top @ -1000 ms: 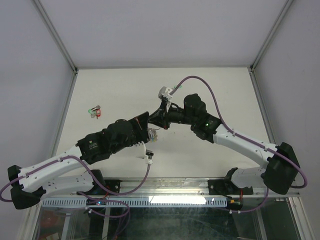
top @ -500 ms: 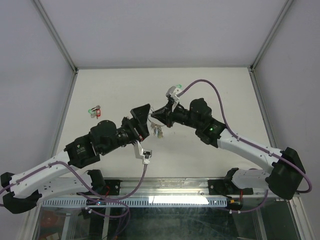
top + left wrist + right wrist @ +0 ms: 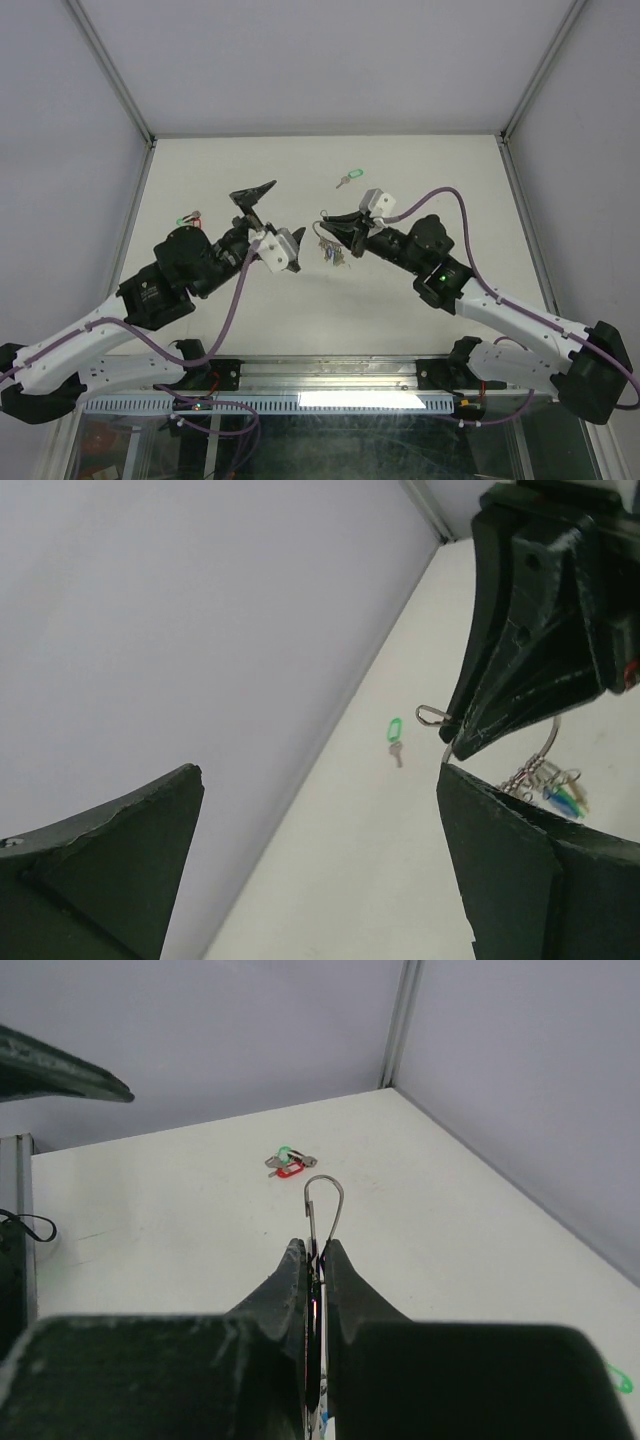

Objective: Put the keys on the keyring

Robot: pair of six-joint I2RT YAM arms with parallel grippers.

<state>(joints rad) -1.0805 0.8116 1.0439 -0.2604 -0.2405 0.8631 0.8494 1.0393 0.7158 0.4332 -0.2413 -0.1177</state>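
Note:
My right gripper (image 3: 323, 222) (image 3: 315, 1252) is shut on the keyring (image 3: 322, 214) (image 3: 323, 1177) and holds it above the table, its thin wire loop poking out past the fingertips. A small bunch of keys with blue and greenish tags (image 3: 332, 256) (image 3: 556, 788) hangs below the ring. My left gripper (image 3: 275, 222) (image 3: 320, 870) stands wide open just left of the ring, with nothing between its fingers. A key with a green tag (image 3: 346, 180) (image 3: 395, 737) lies alone on the table behind the grippers.
Two keys with green and red tags (image 3: 188, 219) (image 3: 285, 1163) lie together near the table's left edge. Grey walls with metal corner posts (image 3: 115, 75) enclose the white table (image 3: 420, 165) on three sides.
My left gripper has opened wide and risen and turned, still beside the keyring. The right gripper has swung nearer with the ring, uncovering the green-tagged key.

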